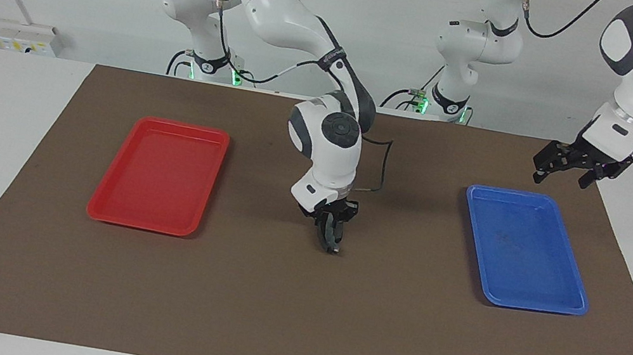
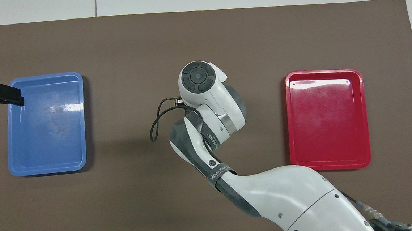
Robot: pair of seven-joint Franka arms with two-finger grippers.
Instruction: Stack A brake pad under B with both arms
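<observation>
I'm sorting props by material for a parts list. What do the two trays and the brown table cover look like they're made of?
The red tray and blue tray look like moulded plastic: even colour, rounded raised rims, and glossy highlights on their floors in the overhead view. The brown cover looks like matte paper or thin card: flat, no shine, clean straight edges; fabric or vinyl cannot be ruled out.
</observation>
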